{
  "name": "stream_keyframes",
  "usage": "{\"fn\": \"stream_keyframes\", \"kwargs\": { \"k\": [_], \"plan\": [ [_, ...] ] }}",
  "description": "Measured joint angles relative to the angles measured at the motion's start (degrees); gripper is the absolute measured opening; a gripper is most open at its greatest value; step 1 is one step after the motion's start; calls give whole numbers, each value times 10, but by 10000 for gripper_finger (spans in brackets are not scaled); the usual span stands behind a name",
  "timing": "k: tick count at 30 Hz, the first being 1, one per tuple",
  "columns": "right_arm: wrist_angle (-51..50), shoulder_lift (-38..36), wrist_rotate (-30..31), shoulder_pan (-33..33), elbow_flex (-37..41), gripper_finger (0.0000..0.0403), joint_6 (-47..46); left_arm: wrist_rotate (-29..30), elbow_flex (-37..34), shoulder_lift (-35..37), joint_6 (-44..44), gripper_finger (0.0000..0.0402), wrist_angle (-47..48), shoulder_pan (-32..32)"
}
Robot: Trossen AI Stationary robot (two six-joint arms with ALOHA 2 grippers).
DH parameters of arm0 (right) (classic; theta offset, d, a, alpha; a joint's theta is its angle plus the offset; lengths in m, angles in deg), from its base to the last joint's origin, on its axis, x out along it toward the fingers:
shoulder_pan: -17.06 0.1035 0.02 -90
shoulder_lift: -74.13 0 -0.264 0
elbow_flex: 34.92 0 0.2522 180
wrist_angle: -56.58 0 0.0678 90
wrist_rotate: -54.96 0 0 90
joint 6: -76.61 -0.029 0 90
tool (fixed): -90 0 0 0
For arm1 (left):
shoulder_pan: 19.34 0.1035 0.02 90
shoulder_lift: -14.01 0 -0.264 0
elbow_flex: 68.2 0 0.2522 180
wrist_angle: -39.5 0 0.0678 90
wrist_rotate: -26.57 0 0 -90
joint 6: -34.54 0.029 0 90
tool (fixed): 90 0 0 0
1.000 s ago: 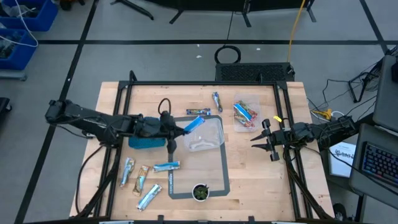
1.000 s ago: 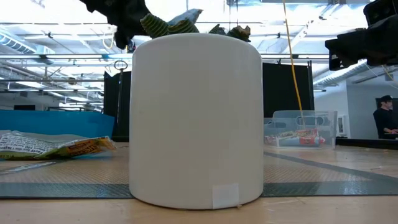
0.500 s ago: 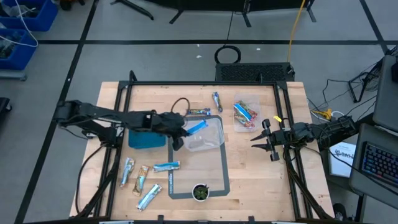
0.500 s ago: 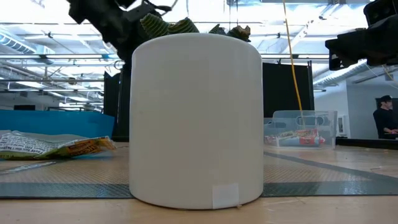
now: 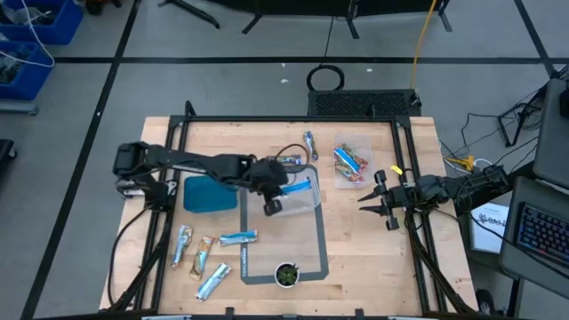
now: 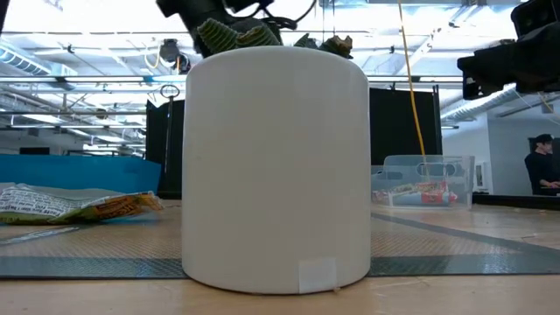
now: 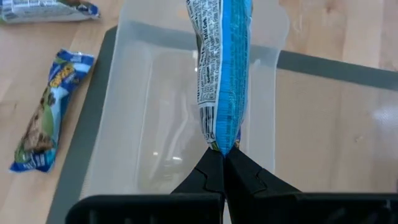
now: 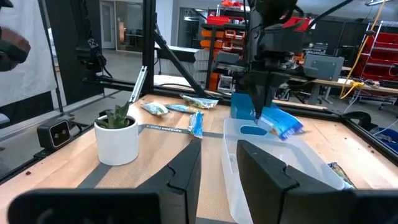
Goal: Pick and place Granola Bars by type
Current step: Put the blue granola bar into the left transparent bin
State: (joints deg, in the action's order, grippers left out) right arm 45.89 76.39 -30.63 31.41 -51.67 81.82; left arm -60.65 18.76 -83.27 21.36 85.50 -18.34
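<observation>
The counter (image 5: 356, 231) is pale wood with a dark metal frame, and a flat grey mat (image 5: 307, 244) lies at its middle. On the mat's far end sits a clear, thin-walled plastic bin (image 7: 155, 137), rectangular with rounded corners. The left end effector (image 7: 222, 163) is pinched shut on the end of a bright blue granola bar (image 7: 221, 68), whose crinkled wrapper has a white panel of small print along 1 edge; the bar hangs over the clear bin. Another clear bin (image 5: 351, 165) beside it, toward the right arm, holds bars in blue and orange-red wrappers. 2 more bars (image 5: 298, 151) lie on the wood just beyond the bins. 4 others (image 5: 209, 253), blue or silvery tan, lie scattered on the near left of the counter, 1 of them just beside the mat's edge. A smooth white cylindrical pot (image 8: 117, 140) with a spiky green plant stands on the mat's near end. The right end effector (image 5: 384, 203) hovers at the counter's right edge, fingers spread apart.
</observation>
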Motion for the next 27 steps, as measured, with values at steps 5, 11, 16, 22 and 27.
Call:
{"fn": "stream_keyframes", "kwargs": {
  "k": [5,11,16,22,27],
  "plan": [
    [0,2,0,0,0,95,0,-6,33,-35,10,0,35,5],
    [0,3,0,0,0,95,0,-12,39,-46,9,0,71,9],
    [1,3,0,0,0,95,0,-13,39,-46,9,0,77,12],
    [1,3,0,0,0,95,0,-13,39,-46,9,0,113,16],
    [1,3,0,0,0,94,0,-13,39,-46,15,0,129,16]
  ]
}}
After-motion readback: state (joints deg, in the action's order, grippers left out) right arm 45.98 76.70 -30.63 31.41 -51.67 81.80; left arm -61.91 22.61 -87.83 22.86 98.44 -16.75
